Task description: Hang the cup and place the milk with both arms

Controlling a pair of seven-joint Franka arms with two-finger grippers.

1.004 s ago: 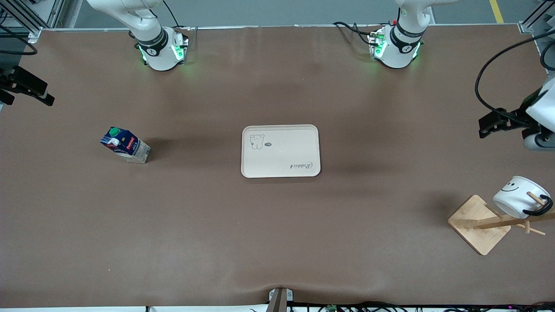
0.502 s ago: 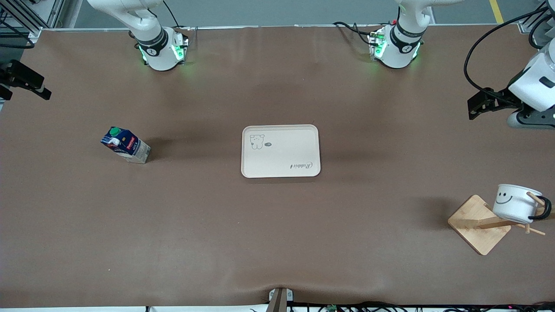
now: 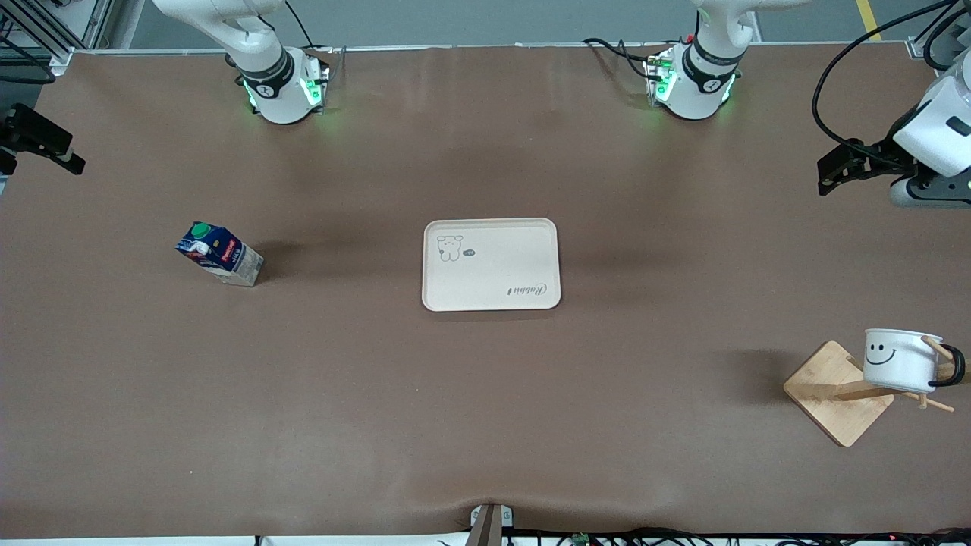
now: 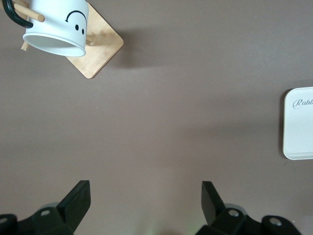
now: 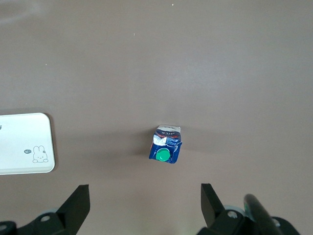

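The cup [image 3: 901, 360] hangs by its black handle on a peg of a wooden rack [image 3: 834, 394] at the left arm's end of the table; it also shows in the left wrist view [image 4: 56, 27]. The milk [image 3: 220, 254] stands on the table toward the right arm's end and shows in the right wrist view [image 5: 166, 147]. My left gripper [image 3: 828, 174] is open and empty, high over bare table, well apart from the rack; its jaws [image 4: 145, 200] stand wide. My right gripper [image 3: 45, 152] is open and empty, high at the table's edge, apart from the milk [image 5: 145, 200].
A cream tray [image 3: 491, 264] with a bunny drawing lies at the table's middle; its edge shows in both wrist views [image 4: 299, 125] [image 5: 24, 142]. The rack's square wooden base [image 4: 100, 54] sits close to the table's edge. Brown table surface lies all round.
My left gripper has drawn up and away from the rack toward the arms' bases. The cup swung on its peg and now hangs level. My right gripper shifted slightly.
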